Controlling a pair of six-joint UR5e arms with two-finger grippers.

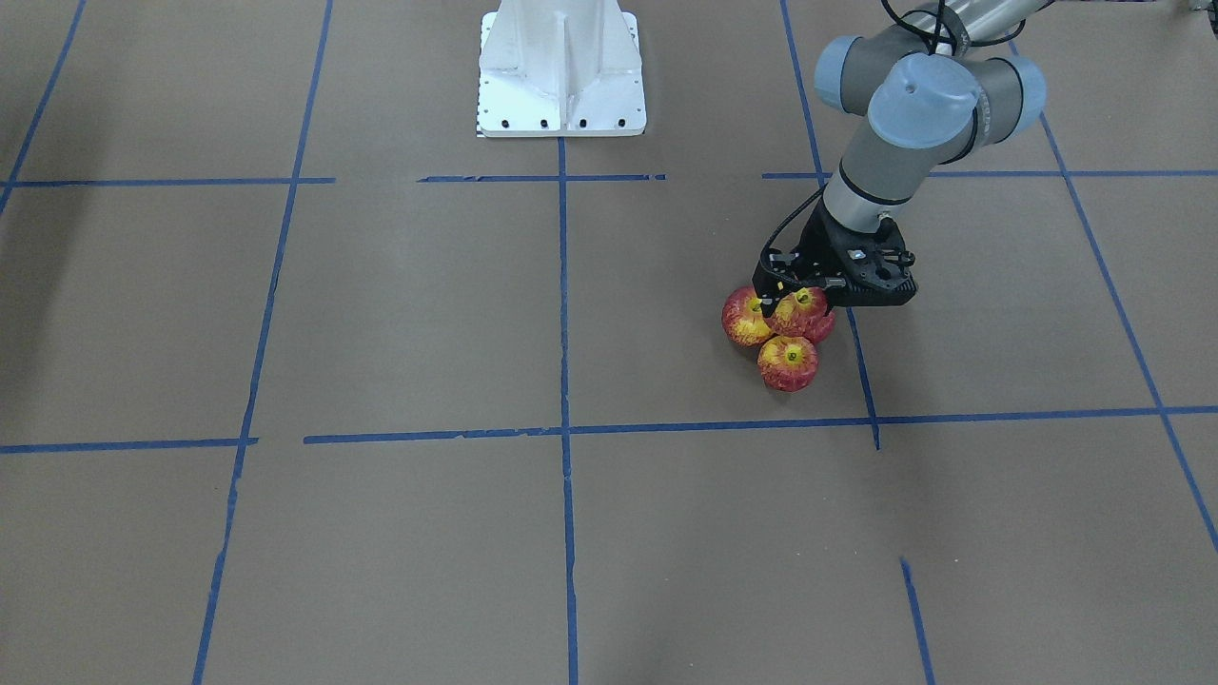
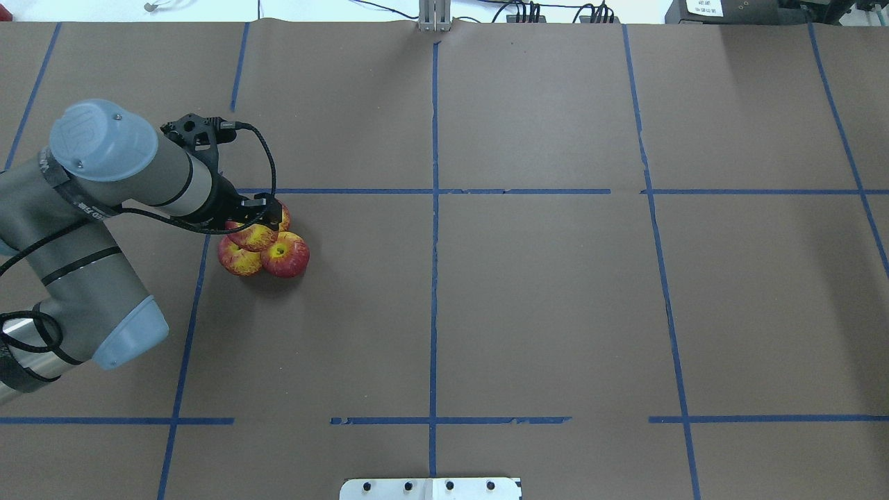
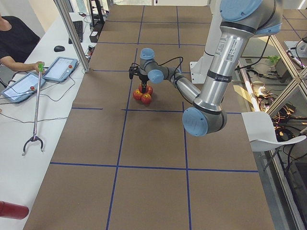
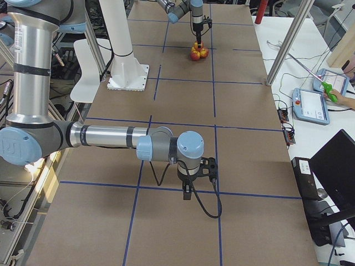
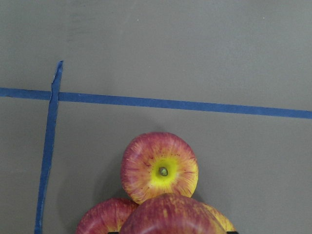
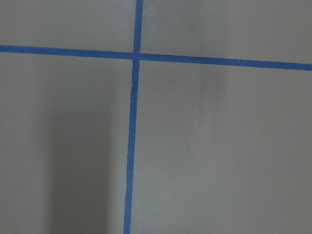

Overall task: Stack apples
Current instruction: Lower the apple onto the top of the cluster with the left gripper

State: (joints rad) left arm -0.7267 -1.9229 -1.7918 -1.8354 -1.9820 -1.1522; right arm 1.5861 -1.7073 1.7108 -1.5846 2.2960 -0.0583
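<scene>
Four red-and-yellow apples sit clustered on the brown table. In the front-facing view, three lower apples (image 1: 745,321) (image 1: 788,362) rest on the table and a top apple (image 1: 804,314) sits on them; the third is partly hidden behind. My left gripper (image 1: 795,304) comes straight down on the top apple (image 2: 255,236), its fingers on either side, shut on it. The left wrist view shows the top apple (image 5: 170,217) resting over three lower ones (image 5: 159,167). My right gripper (image 4: 188,191) hangs low over bare table far from the apples; I cannot tell if it is open or shut.
The white robot base (image 1: 561,67) stands at the table's robot side. Blue tape lines (image 2: 434,278) grid the brown table. Beside the table, an operator's bench holds tablets (image 3: 62,68) and a long grabber stick (image 3: 36,110).
</scene>
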